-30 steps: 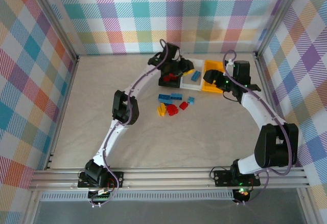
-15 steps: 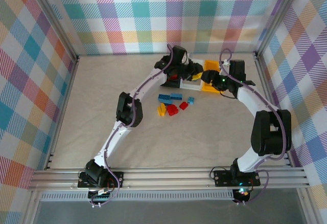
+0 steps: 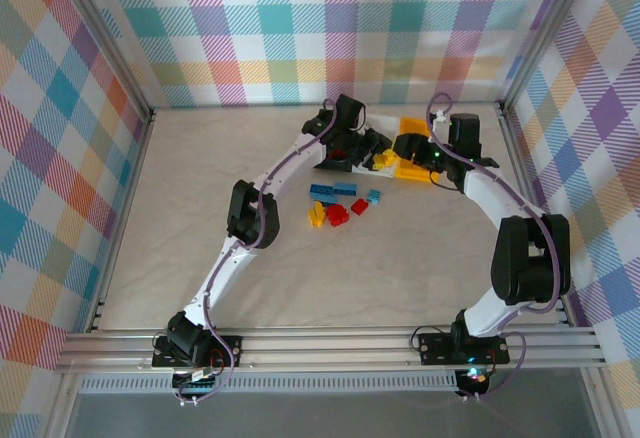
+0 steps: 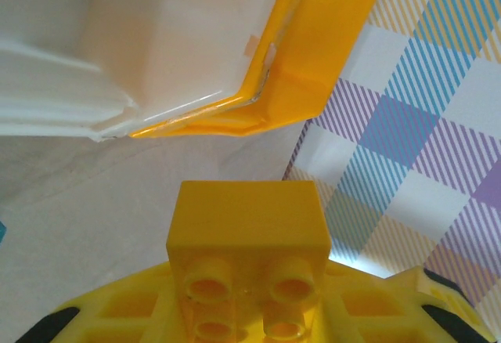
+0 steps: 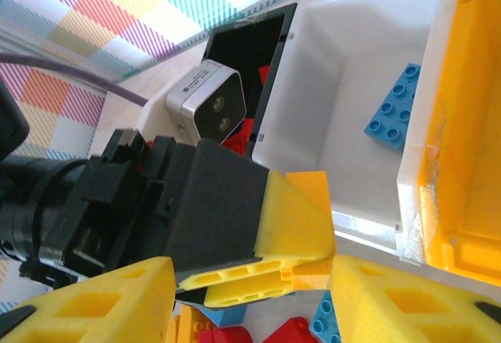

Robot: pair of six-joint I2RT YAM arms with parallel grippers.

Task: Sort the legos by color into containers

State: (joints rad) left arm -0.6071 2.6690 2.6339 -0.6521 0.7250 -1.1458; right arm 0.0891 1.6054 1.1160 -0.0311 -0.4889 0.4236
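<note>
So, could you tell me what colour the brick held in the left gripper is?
The brick is yellow; left wrist view shows it best.

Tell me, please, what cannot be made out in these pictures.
Black bin contents: left hand and its camera cover most in the right wrist view, its arm from above.
Yellow bin inside: cut off at that view's right edge.
Loose bricks: some clumped too closely to count exactly.
Whether the right hand touches the yellow brick: right wrist view, left hand's fingers overlap.
</note>
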